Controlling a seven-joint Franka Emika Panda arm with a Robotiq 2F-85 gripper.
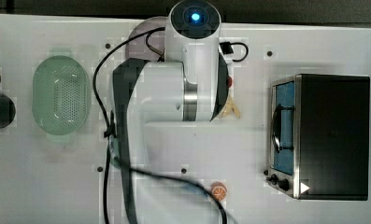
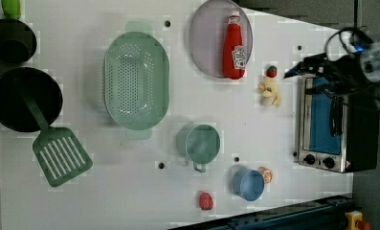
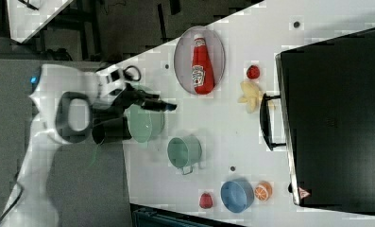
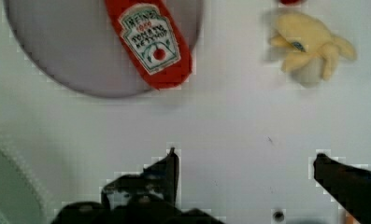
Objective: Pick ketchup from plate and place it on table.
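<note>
While I watched remotely:
Gripper (image 4: pixel 244 161): fingers spread wide, grasping nothing, hanging above bare table (image 4: pixel 230 121).
Ketchup (image 4: pixel 153 42): lay flat on the plate (image 4: pixel 66 51), apart from the gripper.

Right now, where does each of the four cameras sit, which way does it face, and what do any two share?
Top view: overhead, straight down; the white arm covers much of the white table.
Left view: high, looking down at the red ketchup bottle on the mauve-grey plate; gripper enters from the left view's right.
Right view: high, opposite side; arm from the right view's left.
Wrist view: looks down past open fingers.
Shared: bottle, plate.
</note>
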